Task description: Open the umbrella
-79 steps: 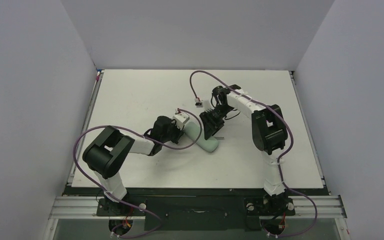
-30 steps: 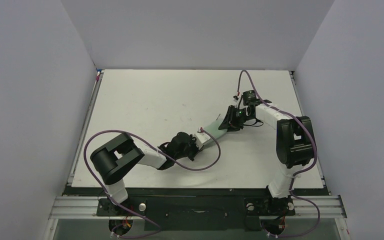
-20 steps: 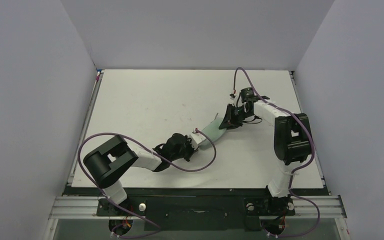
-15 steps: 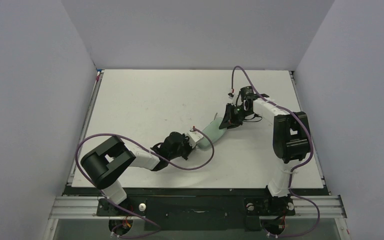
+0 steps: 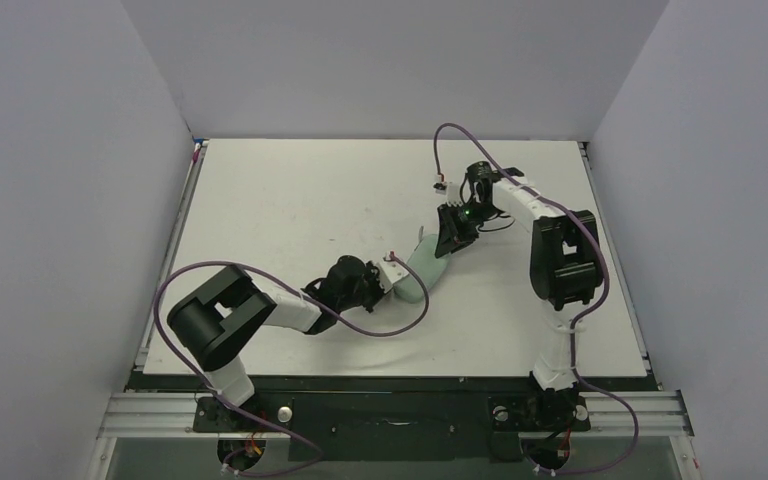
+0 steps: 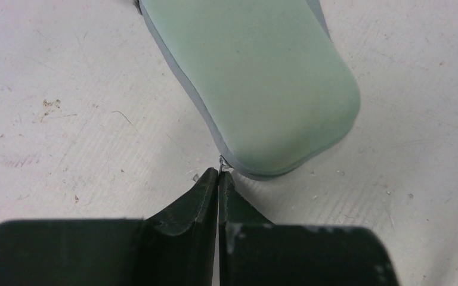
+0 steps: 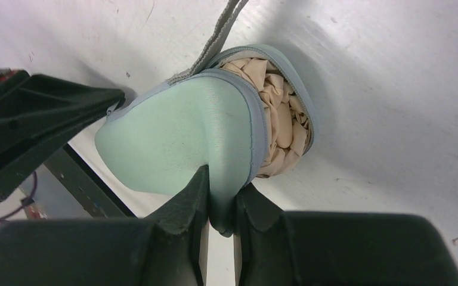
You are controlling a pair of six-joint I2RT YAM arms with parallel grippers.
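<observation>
Mid-table, the umbrella (image 7: 281, 128) sits soft and crumpled inside its limp green sleeve (image 7: 179, 137), right claw (image 7: 220, 202) pinching the sleeve's lip, left claw (image 6: 217, 182) closed tight at its rounded end; light, floppy stuff, I'd say, best gripped by whatever stiff part hides deeper.

The scuffed white table (image 5: 290, 200) carries a pale green sleeve (image 5: 422, 268) near its middle.

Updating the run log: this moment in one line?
left gripper: shut, at end of sleeve | right gripper: shut on sleeve edge | umbrella: folded, inside sleeve
</observation>
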